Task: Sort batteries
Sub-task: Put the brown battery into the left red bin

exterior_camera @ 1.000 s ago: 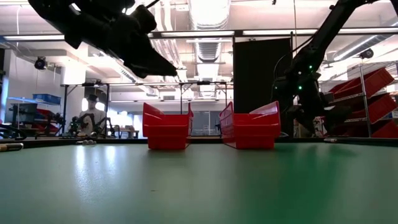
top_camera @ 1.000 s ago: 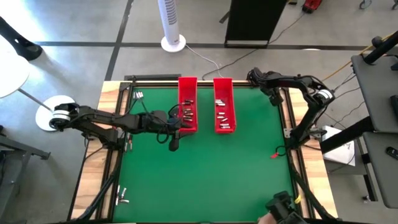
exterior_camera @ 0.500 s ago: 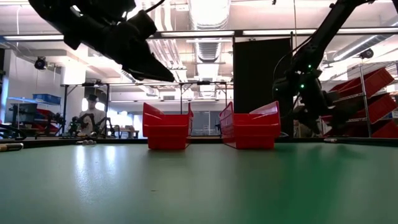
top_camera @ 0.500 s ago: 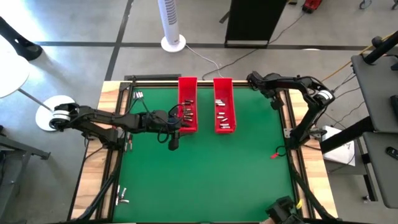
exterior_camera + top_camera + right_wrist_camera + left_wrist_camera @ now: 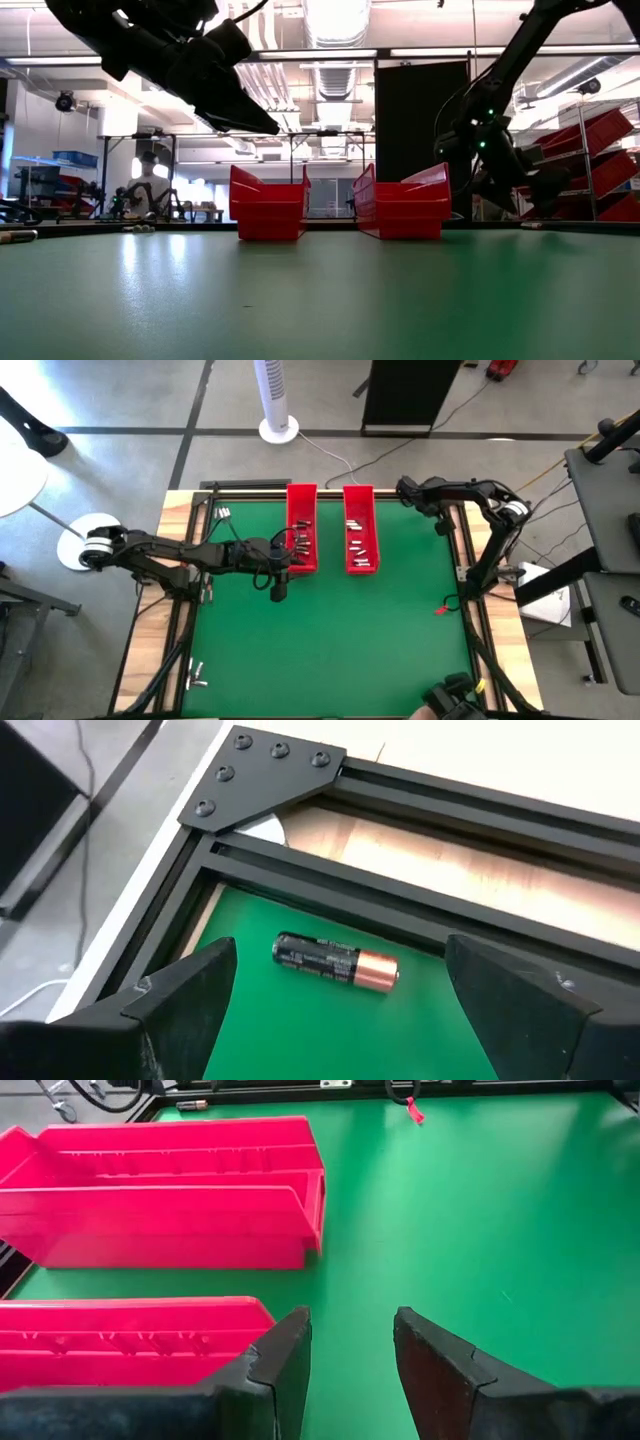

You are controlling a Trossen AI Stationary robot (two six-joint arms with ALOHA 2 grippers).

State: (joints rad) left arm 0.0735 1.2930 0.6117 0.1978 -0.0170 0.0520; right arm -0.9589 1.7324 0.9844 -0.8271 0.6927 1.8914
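Observation:
Two long red trays stand side by side at the table's far middle. The left tray (image 5: 302, 530) and the right tray (image 5: 360, 532) each hold several small batteries (image 5: 303, 542) (image 5: 360, 546). My right gripper (image 5: 340, 970) is open over the green mat's far right corner (image 5: 405, 488). One black battery with a copper end (image 5: 335, 963) lies there flat on the mat, between the spread fingers and clear of both. My left gripper (image 5: 350, 1325) is open with nothing in it, hovering beside the left tray's near end (image 5: 284, 570).
The black frame rail (image 5: 330, 870) and its corner bracket (image 5: 265, 775) run right behind the lone battery. Loose batteries lie on the green mat at the far left (image 5: 222, 513) and the near left (image 5: 197, 678). A small red object (image 5: 440, 608) sits by the right edge.
My right gripper has stayed over the far right corner and has turned a little at the wrist.

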